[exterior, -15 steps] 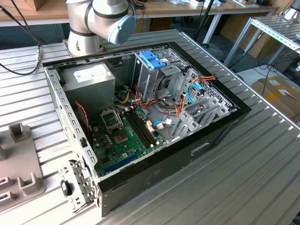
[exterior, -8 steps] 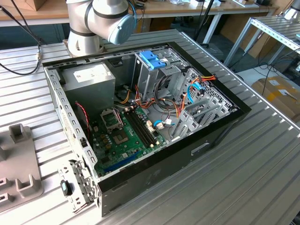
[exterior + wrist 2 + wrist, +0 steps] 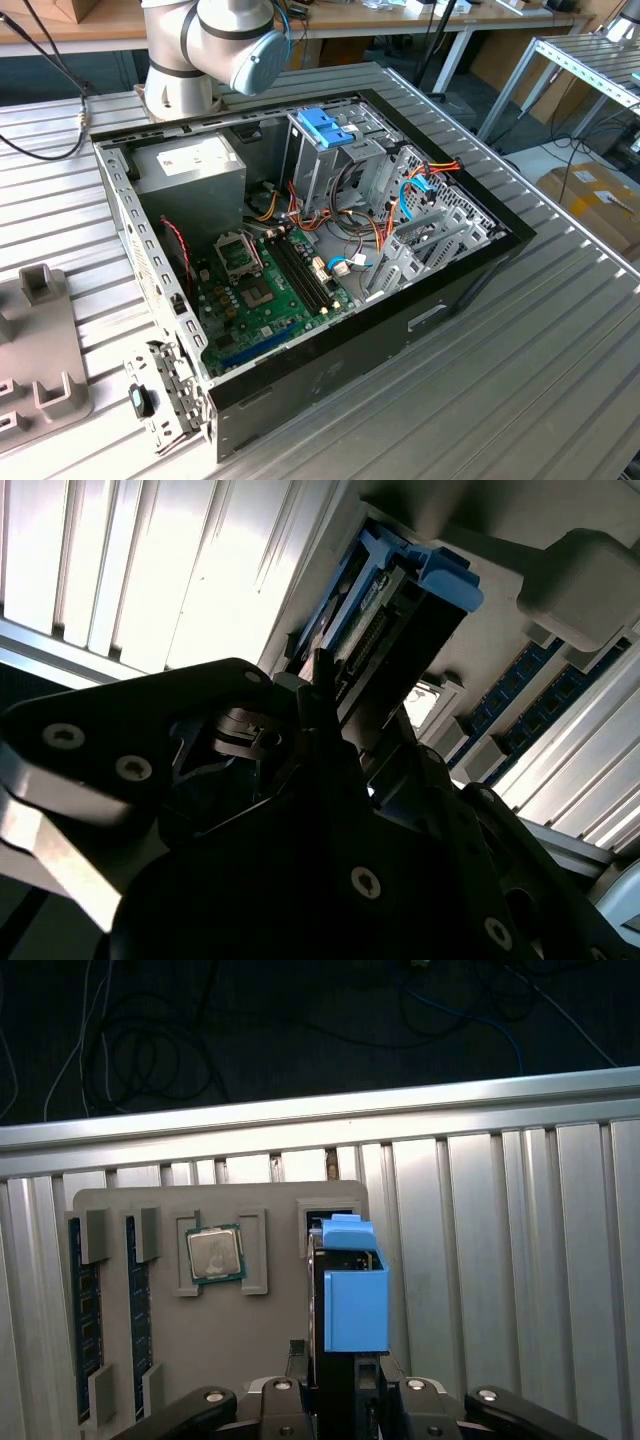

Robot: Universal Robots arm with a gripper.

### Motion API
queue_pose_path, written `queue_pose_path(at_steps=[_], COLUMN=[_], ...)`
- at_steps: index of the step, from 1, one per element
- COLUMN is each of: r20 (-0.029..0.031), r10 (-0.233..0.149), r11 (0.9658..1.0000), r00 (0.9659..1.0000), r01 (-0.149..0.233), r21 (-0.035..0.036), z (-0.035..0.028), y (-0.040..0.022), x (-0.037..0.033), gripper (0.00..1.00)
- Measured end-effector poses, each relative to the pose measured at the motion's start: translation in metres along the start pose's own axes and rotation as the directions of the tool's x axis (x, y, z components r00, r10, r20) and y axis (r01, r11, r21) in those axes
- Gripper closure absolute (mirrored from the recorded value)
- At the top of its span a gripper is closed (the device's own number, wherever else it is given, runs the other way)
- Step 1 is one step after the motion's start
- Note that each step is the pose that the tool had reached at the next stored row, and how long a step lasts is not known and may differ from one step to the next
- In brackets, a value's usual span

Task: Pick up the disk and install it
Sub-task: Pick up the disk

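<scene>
Disk: one, standing on edge at the tray edge, beside the CPU seat. The gripper is about to clamp it across its flat faces. Recommended: lift straight and keep the disk upright, so that it clears the tray without binding. Also on the tray: two memory sticks and one CPU.

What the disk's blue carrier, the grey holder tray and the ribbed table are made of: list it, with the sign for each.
Disk's blue carrier: likely moulded plastic, matte, uniform light blue, rounded edges.
Grey holder tray: probably plastic; dull, even grey, blocky raised tabs.
Ribbed table: looks like aluminium, satin silver, glare along the ribs.
</scene>
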State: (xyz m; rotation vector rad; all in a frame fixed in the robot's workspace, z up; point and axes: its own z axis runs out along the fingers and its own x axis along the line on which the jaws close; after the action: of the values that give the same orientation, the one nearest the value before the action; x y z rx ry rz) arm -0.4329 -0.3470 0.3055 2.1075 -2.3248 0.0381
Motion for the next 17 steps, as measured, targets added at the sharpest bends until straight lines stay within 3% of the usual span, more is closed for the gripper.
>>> queue_pose_path(at_steps=[3, 6, 14, 17], r20=[0.0000, 0.0004, 0.0004, 0.0004], r10=[0.000, -0.025, -0.027, -0.027], r11=[1.0000, 0.9997, 0.9996, 0.9996], r00=[1.0000, 0.9997, 0.9996, 0.9996], r01=[0.000, 0.025, 0.027, 0.027], r21=[0.0000, 0.0005, 0.0005, 0.0006], z=[0.0000, 0.0000, 0.0000, -0.0100], y=[0.0000, 0.0000, 0.0000, -0.0001], x=[0.0000, -0.0001, -0.0001, 0.0001], gripper=[0.65, 0.65, 0.65, 0.65])
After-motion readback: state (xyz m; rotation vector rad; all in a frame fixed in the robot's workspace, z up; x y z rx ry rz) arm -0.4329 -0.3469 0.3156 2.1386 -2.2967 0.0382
